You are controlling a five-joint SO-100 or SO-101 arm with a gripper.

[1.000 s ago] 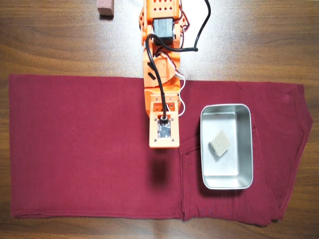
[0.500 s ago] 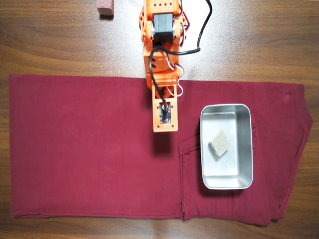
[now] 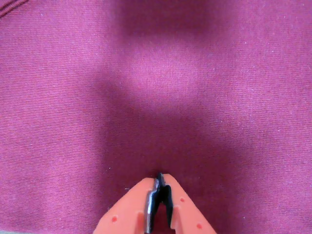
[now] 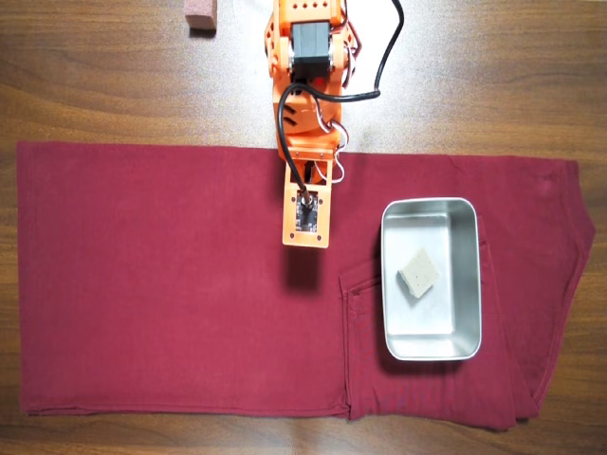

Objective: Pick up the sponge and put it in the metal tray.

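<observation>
In the overhead view the sponge [image 4: 419,273], a small pale beige-grey block, lies turned like a diamond inside the metal tray [image 4: 469,284], which stands on the red cloth at the right. My orange arm reaches down from the top, and its gripper [image 4: 305,242] hangs over bare cloth to the left of the tray, apart from it. In the wrist view the gripper [image 3: 160,179] shows at the bottom edge with its jaws closed together and nothing between them. Tray and sponge are out of the wrist view.
A dark red cloth [image 4: 171,284], a pair of trousers, covers most of the wooden table [image 4: 95,85]. A pinkish-brown block [image 4: 200,14] sits at the top edge, left of the arm's base. The wrist view shows only cloth [image 3: 156,87], the gripper and its shadow.
</observation>
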